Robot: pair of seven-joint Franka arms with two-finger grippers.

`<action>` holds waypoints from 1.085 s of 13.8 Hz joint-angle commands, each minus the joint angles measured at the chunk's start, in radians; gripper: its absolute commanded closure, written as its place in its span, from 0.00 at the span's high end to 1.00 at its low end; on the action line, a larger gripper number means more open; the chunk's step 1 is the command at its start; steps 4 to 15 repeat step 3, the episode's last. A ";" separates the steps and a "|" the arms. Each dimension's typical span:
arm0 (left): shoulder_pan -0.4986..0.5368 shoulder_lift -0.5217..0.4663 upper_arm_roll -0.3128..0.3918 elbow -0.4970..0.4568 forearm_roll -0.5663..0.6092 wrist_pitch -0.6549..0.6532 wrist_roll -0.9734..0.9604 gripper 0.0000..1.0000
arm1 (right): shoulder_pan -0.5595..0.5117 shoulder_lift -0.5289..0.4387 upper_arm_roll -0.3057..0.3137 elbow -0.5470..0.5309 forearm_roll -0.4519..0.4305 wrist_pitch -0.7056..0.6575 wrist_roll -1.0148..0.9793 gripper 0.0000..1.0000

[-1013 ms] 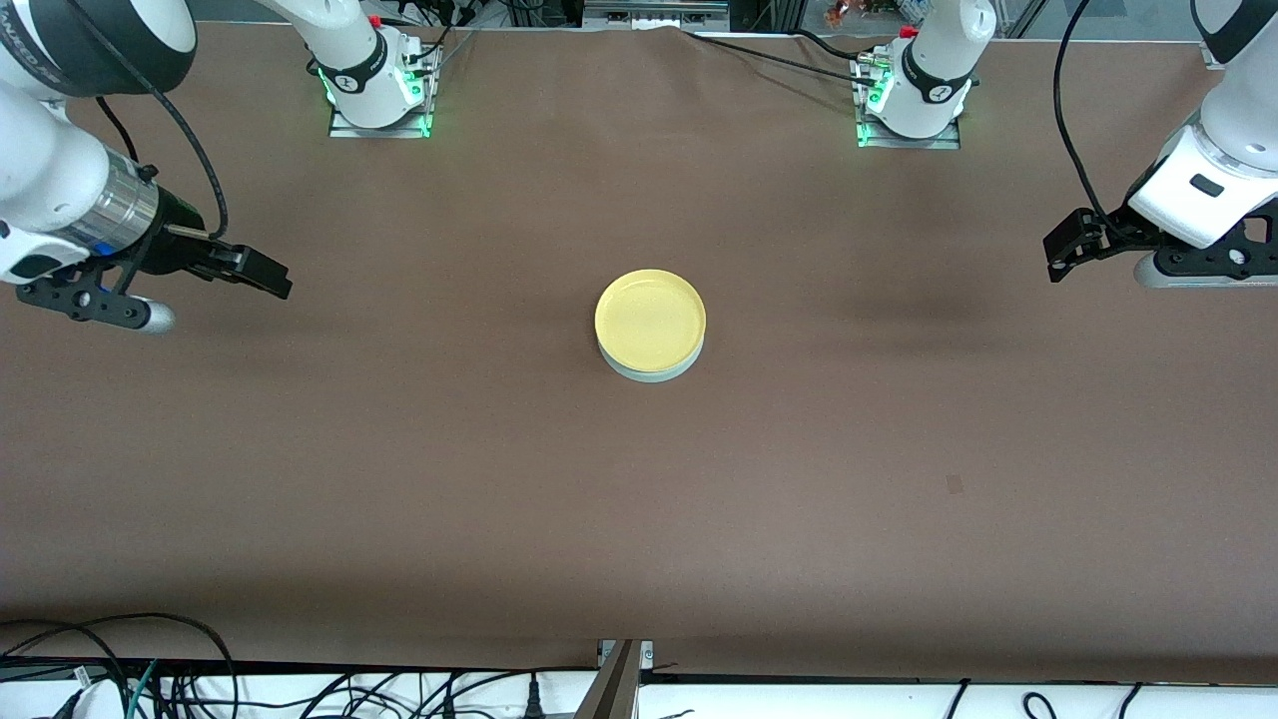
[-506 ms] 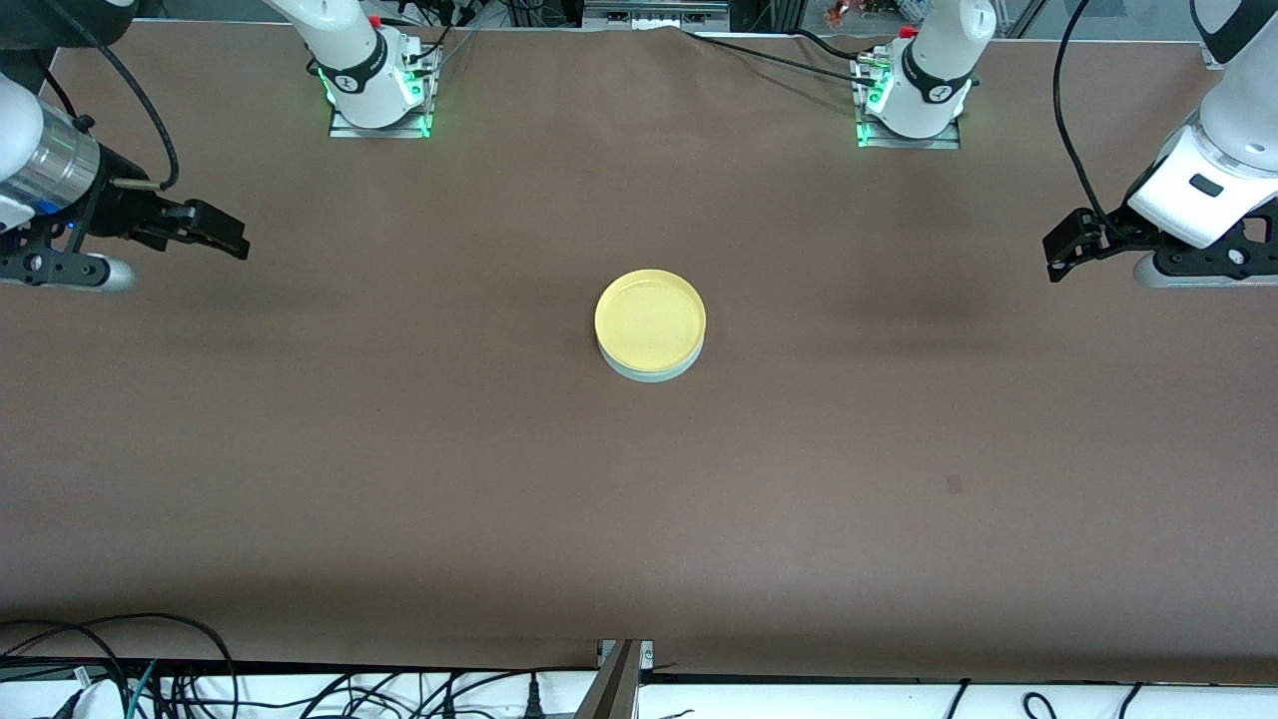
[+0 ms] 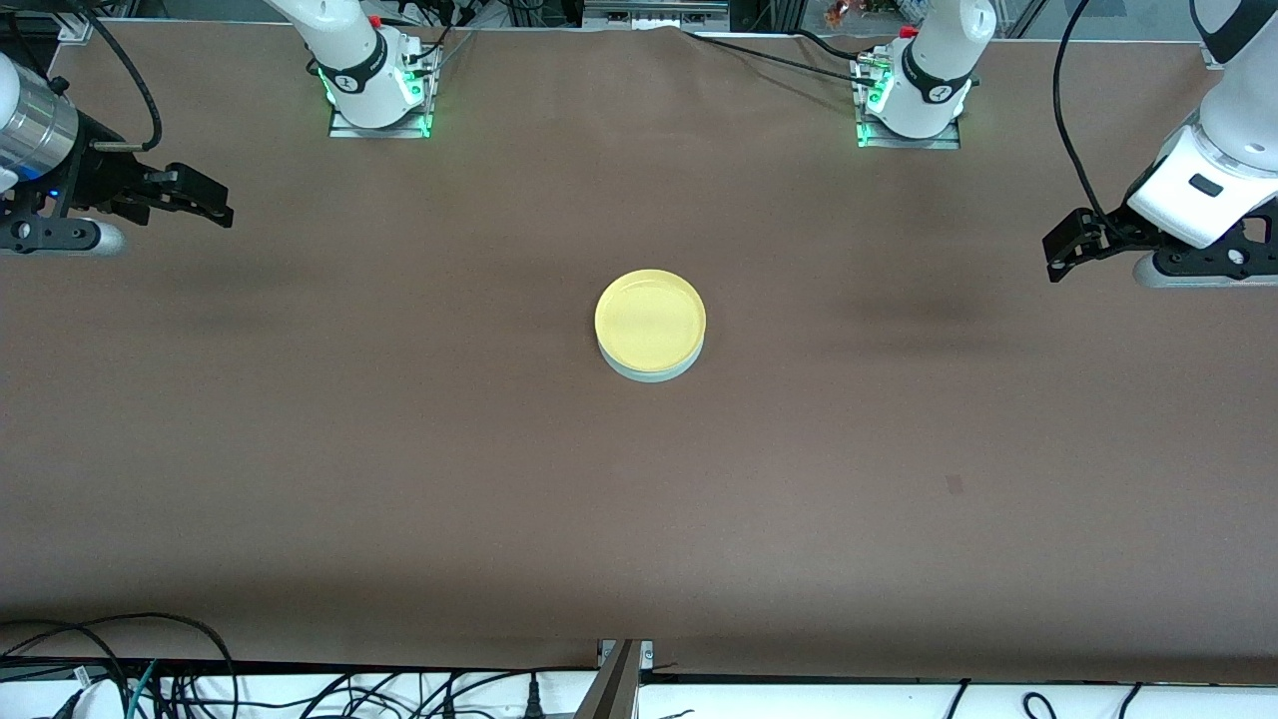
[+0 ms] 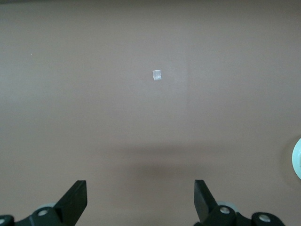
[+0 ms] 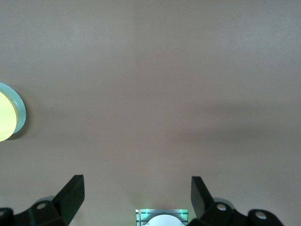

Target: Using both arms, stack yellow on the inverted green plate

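Currently we list: yellow plate (image 3: 650, 319) seated on the inverted green plate (image 3: 649, 372) at mid-table, between and well apart from both grippers. Left gripper (image 3: 1066, 252) spread, empty, over its own table end. Right gripper (image 3: 196, 201) likewise spread, empty, over its end. Risk, we judge: any table bump could slide the slightly offset stack.

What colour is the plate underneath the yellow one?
Pale mint green plate, peeking out under the yellow plate; clearest in the right wrist view.
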 commanded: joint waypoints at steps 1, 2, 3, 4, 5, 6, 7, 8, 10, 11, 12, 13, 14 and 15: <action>0.004 -0.007 -0.002 0.006 -0.035 -0.002 -0.002 1.00 | -0.015 -0.021 0.020 -0.013 -0.017 -0.013 -0.021 1.00; 0.004 -0.007 -0.002 0.006 -0.035 -0.002 -0.002 1.00 | -0.015 -0.021 0.029 -0.013 -0.017 -0.013 -0.019 1.00; 0.004 -0.007 -0.002 0.006 -0.035 -0.002 -0.002 1.00 | -0.015 -0.021 0.033 -0.011 -0.017 -0.011 -0.015 1.00; 0.004 -0.007 -0.002 0.006 -0.035 -0.002 -0.002 1.00 | -0.015 -0.021 0.033 -0.011 -0.017 -0.011 -0.015 1.00; 0.004 -0.007 -0.002 0.006 -0.035 -0.002 -0.002 1.00 | -0.015 -0.021 0.033 -0.011 -0.017 -0.011 -0.015 1.00; 0.004 -0.007 -0.002 0.006 -0.035 -0.002 -0.002 1.00 | -0.015 -0.021 0.033 -0.011 -0.017 -0.011 -0.015 1.00; 0.004 -0.007 -0.002 0.006 -0.035 -0.002 -0.002 1.00 | -0.015 -0.021 0.033 -0.011 -0.017 -0.011 -0.015 1.00; 0.004 -0.007 -0.002 0.006 -0.035 -0.002 -0.002 1.00 | -0.015 -0.021 0.033 -0.011 -0.017 -0.011 -0.015 1.00; 0.004 -0.007 -0.002 0.006 -0.035 -0.002 -0.002 1.00 | -0.015 -0.021 0.033 -0.011 -0.017 -0.011 -0.015 1.00; 0.004 -0.007 -0.002 0.006 -0.035 -0.002 -0.002 1.00 | -0.015 -0.021 0.033 -0.011 -0.017 -0.011 -0.015 1.00; 0.004 -0.007 -0.002 0.006 -0.035 -0.002 -0.002 1.00 | -0.015 -0.021 0.033 -0.011 -0.017 -0.011 -0.015 1.00; 0.004 -0.007 -0.002 0.006 -0.035 -0.002 -0.002 1.00 | -0.015 -0.021 0.033 -0.011 -0.017 -0.011 -0.015 1.00; 0.004 -0.007 -0.002 0.006 -0.035 -0.002 -0.002 1.00 | -0.015 -0.021 0.033 -0.011 -0.017 -0.011 -0.015 1.00; 0.004 -0.007 -0.002 0.006 -0.035 -0.002 -0.002 1.00 | -0.015 -0.021 0.033 -0.011 -0.017 -0.011 -0.015 1.00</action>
